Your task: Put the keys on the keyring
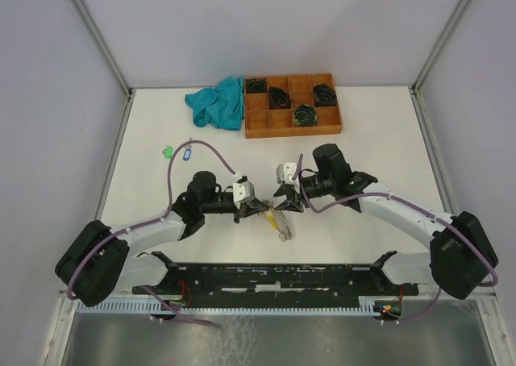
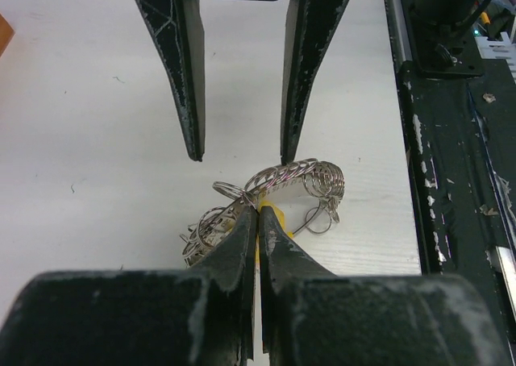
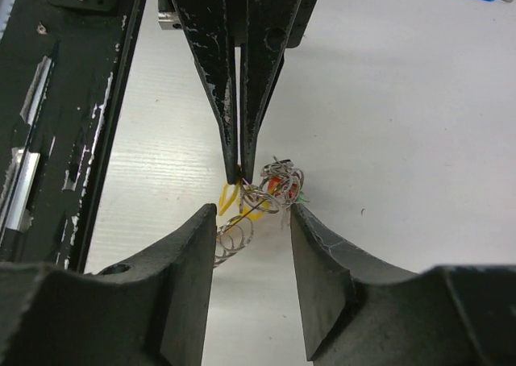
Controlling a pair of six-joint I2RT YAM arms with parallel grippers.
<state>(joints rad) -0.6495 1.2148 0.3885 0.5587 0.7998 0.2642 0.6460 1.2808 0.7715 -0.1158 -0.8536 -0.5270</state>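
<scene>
While your left end effector (image 2: pixel 258 214) clamps the keyring (image 2: pixel 300 177) at its yellow segment, your right end effector (image 2: pixel 242 156), jaws apart, should approach squarely, slowly.

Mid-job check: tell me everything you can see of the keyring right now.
The keyring is a thin silvery metal loop with a yellow segment, bunched together with smaller wire rings. It is held up in the air over the white table. The left gripper is shut on the yellow part. The right gripper faces it with jaws open, one tip right at the coils, contact uncertain.
</scene>
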